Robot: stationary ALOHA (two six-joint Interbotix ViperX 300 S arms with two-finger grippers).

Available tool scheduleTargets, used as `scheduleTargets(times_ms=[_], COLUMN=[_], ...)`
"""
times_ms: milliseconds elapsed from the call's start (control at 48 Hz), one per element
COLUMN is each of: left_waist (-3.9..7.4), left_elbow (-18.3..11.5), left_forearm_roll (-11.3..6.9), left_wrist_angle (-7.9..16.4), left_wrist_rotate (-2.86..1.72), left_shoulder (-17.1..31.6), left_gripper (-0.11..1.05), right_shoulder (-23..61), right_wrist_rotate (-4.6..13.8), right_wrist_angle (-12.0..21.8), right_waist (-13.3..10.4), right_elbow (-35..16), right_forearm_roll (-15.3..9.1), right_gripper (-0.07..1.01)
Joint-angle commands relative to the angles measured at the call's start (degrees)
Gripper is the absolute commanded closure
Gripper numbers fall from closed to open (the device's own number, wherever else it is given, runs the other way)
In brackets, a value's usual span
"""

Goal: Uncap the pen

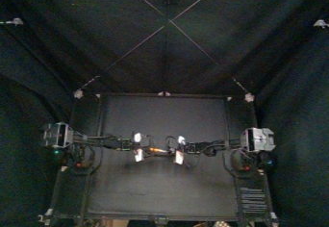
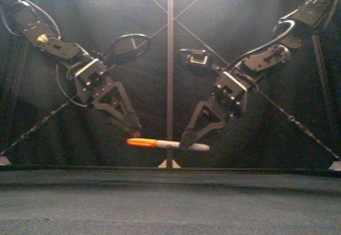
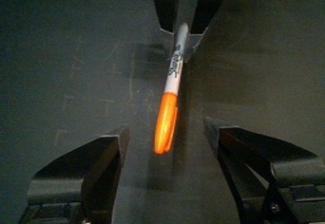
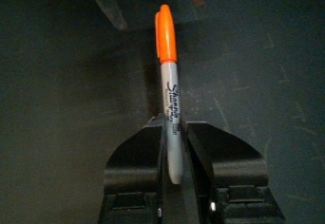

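Note:
A marker pen (image 2: 168, 144) with an orange cap (image 2: 143, 141) and a grey barrel hangs level above the table's middle, also seen from above (image 1: 156, 153). My right gripper (image 2: 197, 140) is shut on the grey barrel (image 4: 170, 104), and the orange cap (image 4: 165, 28) points away from it toward the left arm. My left gripper (image 3: 168, 140) is open. Its jaws stand wide on either side of the orange cap (image 3: 165, 123) without touching it. In the top view the left gripper (image 1: 138, 147) and the right gripper (image 1: 180, 149) face each other across the pen.
The black table (image 1: 161, 188) lies bare below the pen. Black curtains close in the back and both sides.

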Motion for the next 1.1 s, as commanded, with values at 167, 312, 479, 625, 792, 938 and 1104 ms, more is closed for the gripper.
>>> scheduleTargets(times_ms=[167,312,479,625,792,938,1104], left_waist=[0.53,0.62,0.62,0.62,0.79,1.14,1.85], left_elbow=[-2.11,-2.37,-2.55,-2.64,-2.37,-1.67,-0.35], left_forearm_roll=[-0.09,0.00,0.09,0.09,0.35,0.44,0.44], left_wrist_angle=[-0.18,-0.26,-0.35,-0.35,-0.26,-0.26,-0.35], left_wrist_rotate=[-0.09,0.00,0.00,0.00,0.09,0.09,0.09], left_shoulder=[2.55,2.55,2.55,2.64,2.55,2.20,1.41], left_gripper=[0.01,0.08,0.21,0.28,0.37,0.39,0.39], right_shoulder=[-2.99,-2.99,-2.99,-2.99,-2.99,-3.08,-3.69], right_wrist_rotate=[0.00,0.00,0.00,0.00,0.00,0.00,0.09], right_wrist_angle=[-0.18,-0.18,-0.18,-0.18,-0.18,-0.18,-0.26], right_waist=[0.62,0.79,0.88,0.88,0.88,0.79,0.62], right_elbow=[-1.32,-1.32,-1.23,-1.05,-0.53,0.44,1.85], right_forearm_roll=[0.00,0.00,0.00,0.00,0.00,0.26,0.44], right_gripper=[0.43,0.43,0.43,0.43,0.43,0.43,0.43])
